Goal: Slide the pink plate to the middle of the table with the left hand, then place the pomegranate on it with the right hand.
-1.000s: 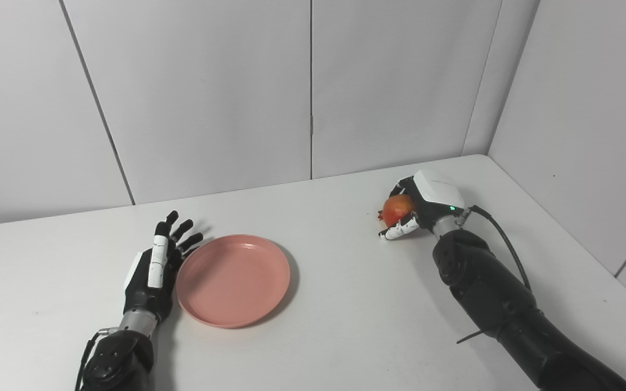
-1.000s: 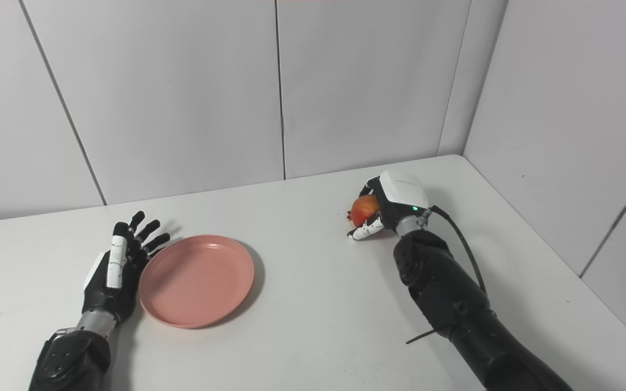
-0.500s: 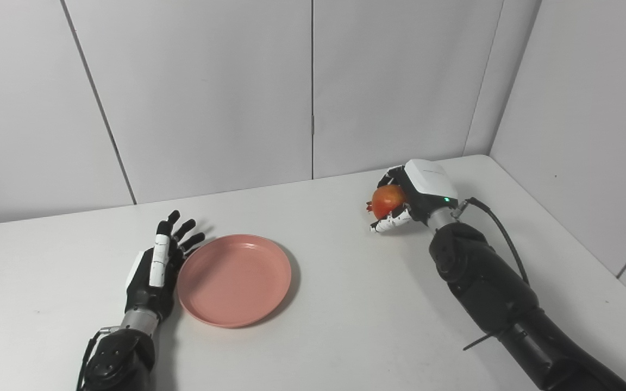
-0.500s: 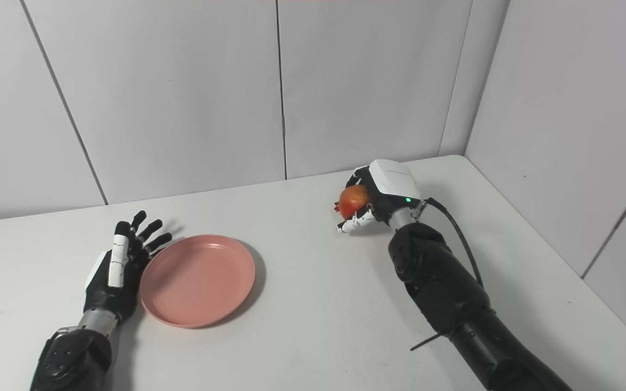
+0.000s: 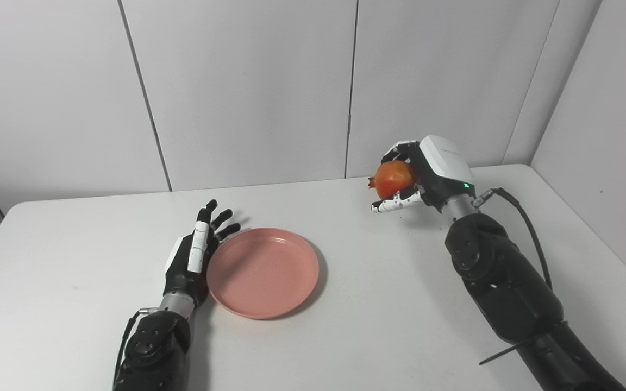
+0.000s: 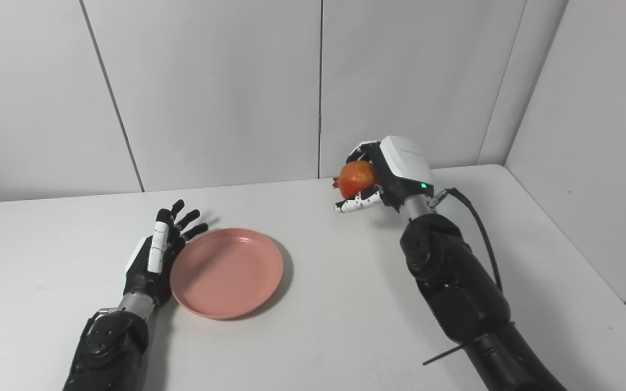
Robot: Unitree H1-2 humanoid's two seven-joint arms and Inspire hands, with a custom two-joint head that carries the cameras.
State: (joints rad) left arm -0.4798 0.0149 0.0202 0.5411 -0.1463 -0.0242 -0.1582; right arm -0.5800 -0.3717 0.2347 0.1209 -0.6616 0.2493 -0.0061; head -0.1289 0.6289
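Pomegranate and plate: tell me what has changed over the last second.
The right hand, shut on the pomegranate, lifted it off the table. The camera also shifted. The open left hand stayed against the pink plate's left rim; the plate stayed put.

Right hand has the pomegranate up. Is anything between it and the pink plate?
Nothing visible. The right hand holds the pomegranate above bare table; the pink plate is empty, with the open left hand on its left side.
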